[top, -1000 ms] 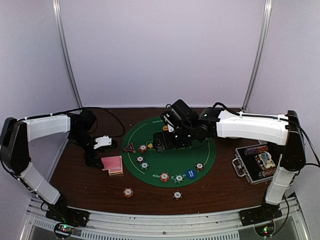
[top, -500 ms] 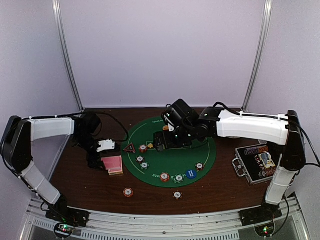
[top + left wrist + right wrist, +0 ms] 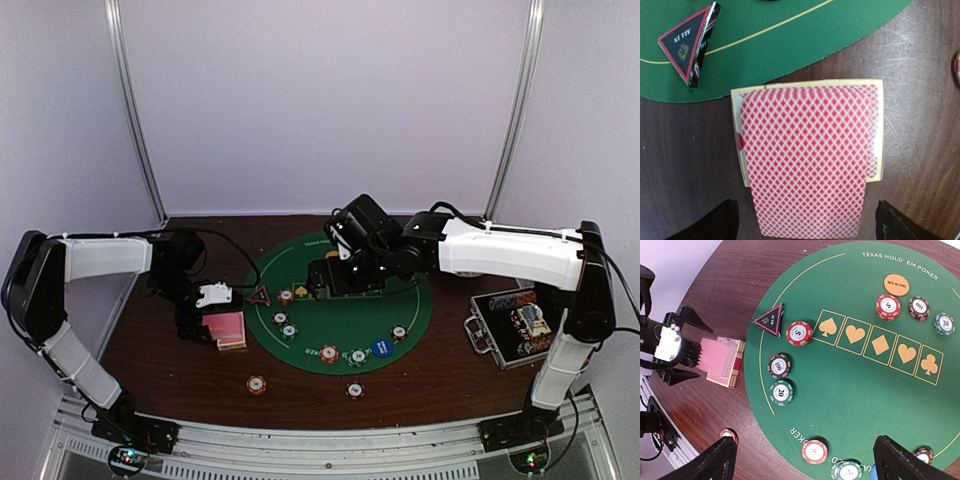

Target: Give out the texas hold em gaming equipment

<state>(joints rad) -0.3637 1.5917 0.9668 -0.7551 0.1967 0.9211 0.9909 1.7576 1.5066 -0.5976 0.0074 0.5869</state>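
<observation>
Left gripper spread wide and empty over the pink-backed cards | deck on the wooden table, just off the green mat | we judge it light, slick, apt to fan: pinch opposite edges, whole stack | right gripper open above the mat

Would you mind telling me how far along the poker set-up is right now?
Partly done: several chips, the orange button and the triangle marker sit on the green mat. In hand: the open left tool brackets the card deck, not gripping; the right tool hangs open, empty. Left: the deck is undealt and the mat's five suit boxes are bare.
</observation>
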